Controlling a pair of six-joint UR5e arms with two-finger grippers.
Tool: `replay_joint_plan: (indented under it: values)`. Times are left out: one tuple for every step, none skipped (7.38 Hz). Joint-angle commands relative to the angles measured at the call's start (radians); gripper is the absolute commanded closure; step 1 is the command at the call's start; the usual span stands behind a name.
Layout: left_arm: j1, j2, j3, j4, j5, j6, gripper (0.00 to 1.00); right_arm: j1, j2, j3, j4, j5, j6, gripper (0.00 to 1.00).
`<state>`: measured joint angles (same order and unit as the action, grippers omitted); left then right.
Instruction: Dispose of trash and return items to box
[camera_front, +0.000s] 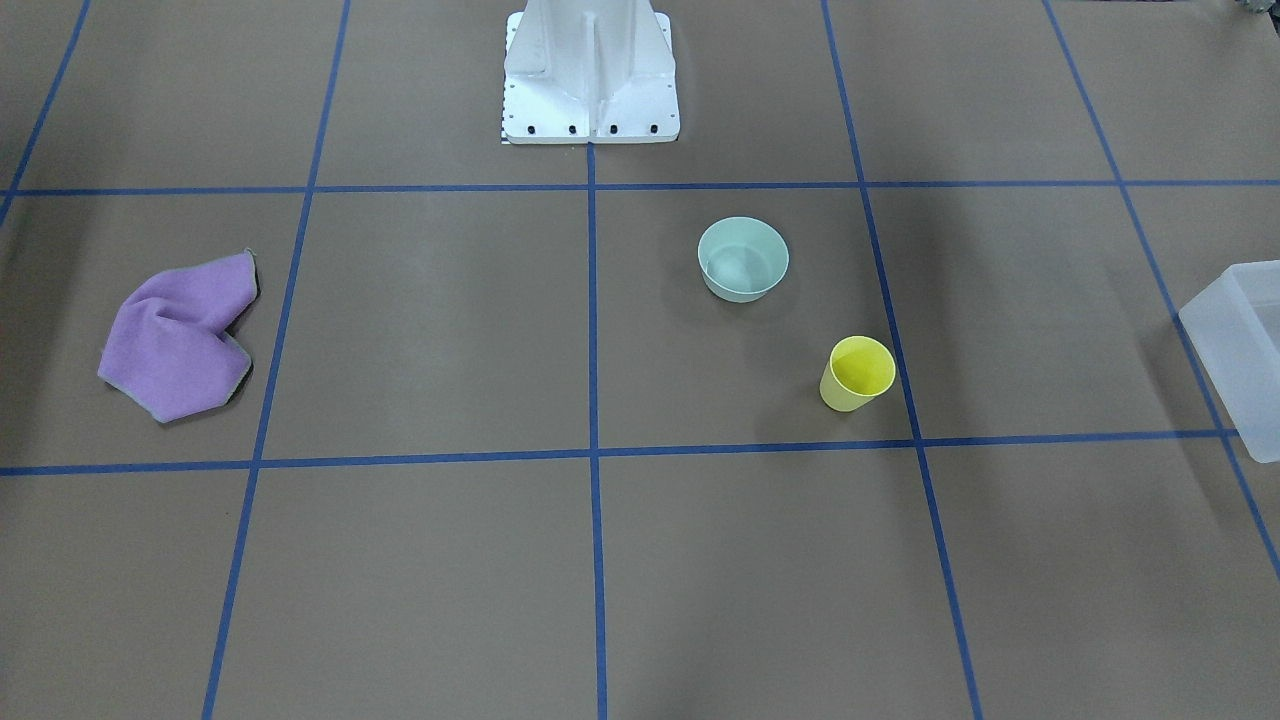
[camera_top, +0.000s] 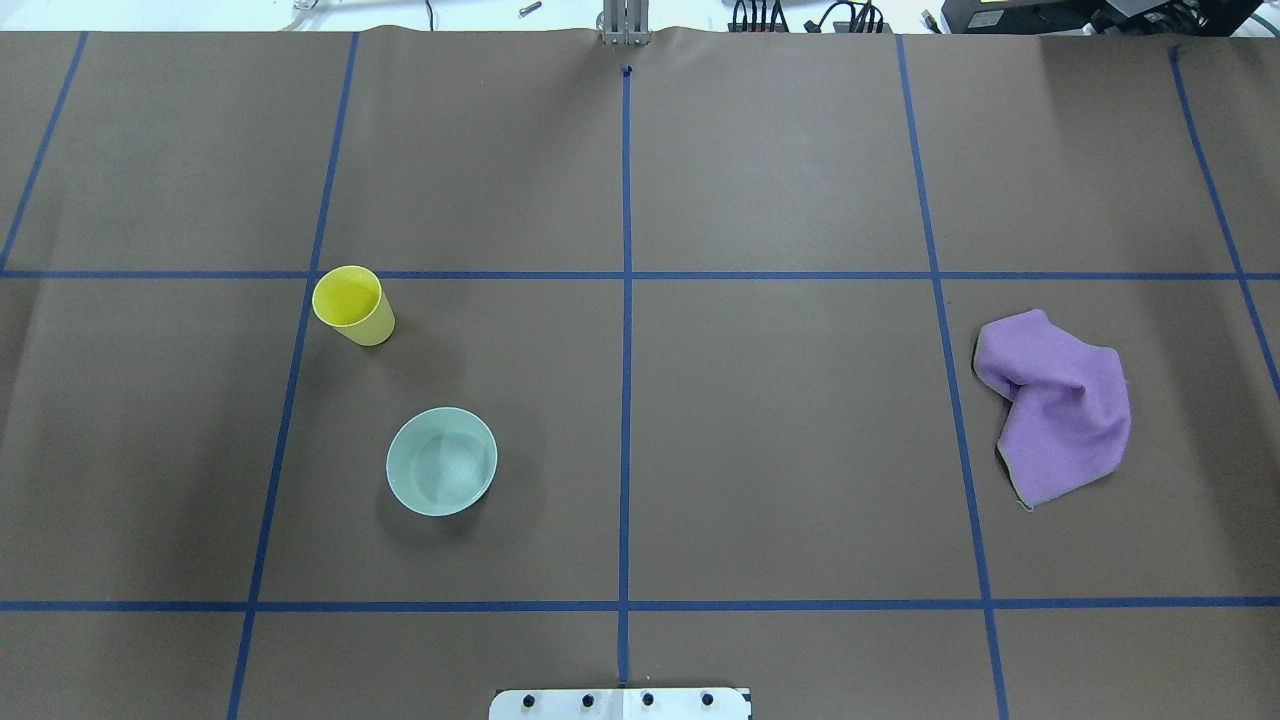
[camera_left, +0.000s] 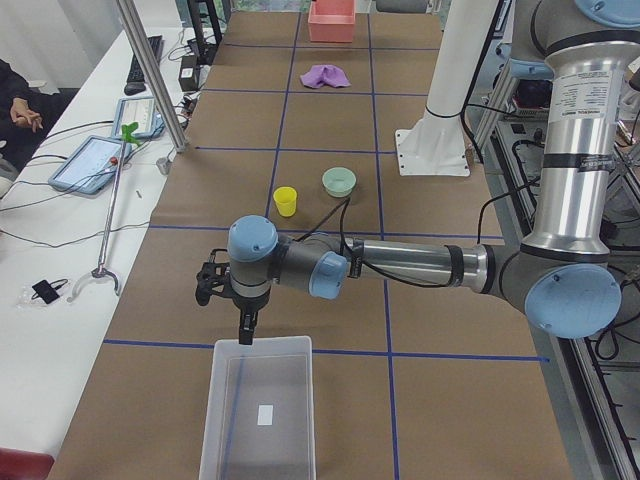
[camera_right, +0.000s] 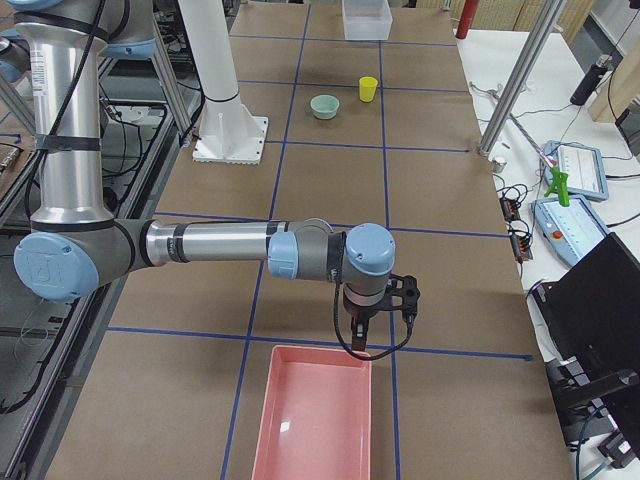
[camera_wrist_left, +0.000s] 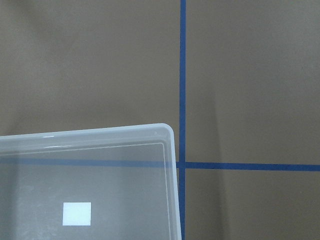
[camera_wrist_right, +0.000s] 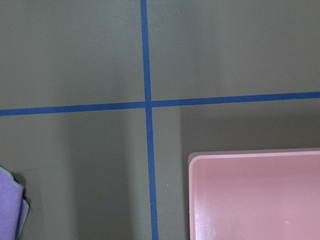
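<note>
Nothing is lifted yet, so I read this as the very start. The cup (camera_front: 858, 373) stands upright on my left half of the table, about midway between the robot's edge and the far edge. The bowl (camera_front: 743, 259) is near it, closer to the robot's edge and apart from it. The cloth (camera_front: 180, 335) lies crumpled well off toward the right end.

The box (camera_front: 1215, 345) sits at the left end and looks empty apart from a white label on its floor. The left gripper (camera_left: 244, 335) hangs just over the box's inner rim. Only the side view shows it, and from there I cannot tell whether its jaws are apart or together.

The right gripper (camera_right: 360, 345) hangs likewise at the inner rim of a pink bin (camera_right: 315, 420) at the right end, and its jaws are just as unreadable.

My next move would be to swing the left arm inward to the cup, come down over its rim and pinch one wall. The cup is light and tapered, so an off-centre grip may tip it.
</note>
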<state>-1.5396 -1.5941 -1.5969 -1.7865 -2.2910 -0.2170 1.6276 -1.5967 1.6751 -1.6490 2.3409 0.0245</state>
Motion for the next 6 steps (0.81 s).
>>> replay_joint_plan:
  values:
    - [0.001, 0.008, -0.003, 0.001, -0.002, 0.008, 0.02, 0.0, -0.002, 0.0, 0.0, 0.0, 0.0, 0.0]
    - [0.001, 0.008, -0.003, 0.001, -0.001, 0.008, 0.02, 0.0, -0.011, 0.011, 0.0, 0.001, 0.0, 0.0]
    - [0.001, 0.008, -0.002, 0.001, -0.001, 0.008, 0.02, 0.0, -0.023, 0.027, 0.0, 0.003, 0.0, 0.0]
    - [0.001, 0.008, -0.001, 0.001, -0.001, 0.008, 0.02, 0.0, -0.025, 0.031, 0.0, 0.003, 0.0, 0.0]
    - [0.001, 0.008, 0.0, 0.001, -0.001, 0.008, 0.02, 0.0, -0.025, 0.032, 0.0, 0.006, 0.0, 0.0]
    - [0.001, 0.008, 0.0, 0.001, 0.002, 0.008, 0.02, 0.0, -0.026, 0.037, 0.0, 0.014, 0.0, 0.0]
